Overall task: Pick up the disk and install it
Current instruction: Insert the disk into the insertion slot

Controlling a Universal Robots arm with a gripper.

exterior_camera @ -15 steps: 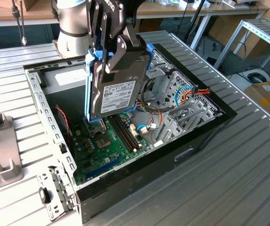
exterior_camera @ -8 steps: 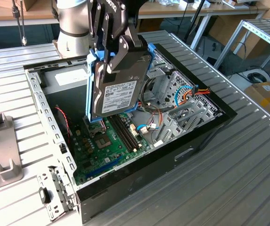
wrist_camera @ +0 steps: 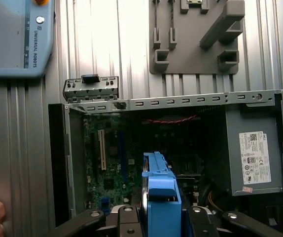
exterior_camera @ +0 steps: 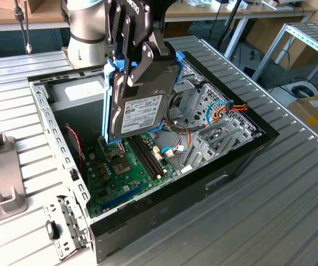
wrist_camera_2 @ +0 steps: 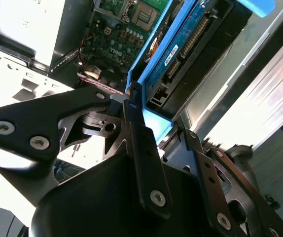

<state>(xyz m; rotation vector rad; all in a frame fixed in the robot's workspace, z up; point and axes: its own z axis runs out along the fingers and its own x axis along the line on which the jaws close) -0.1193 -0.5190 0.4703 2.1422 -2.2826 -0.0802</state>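
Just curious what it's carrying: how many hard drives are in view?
1. The disk, in its blue bracket, is held in the jaws, tilted above the motherboard of the open computer case. Others could be hidden inside the case.

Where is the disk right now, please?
In the exterior view the disk hangs tilted in the gripper, raised above the open computer case, over its green motherboard, with the coloured cables to the exterior view's right.

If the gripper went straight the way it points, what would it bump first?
Probably the green motherboard inside the open case, though the disk the gripper holds would touch first; depth is hard to judge.
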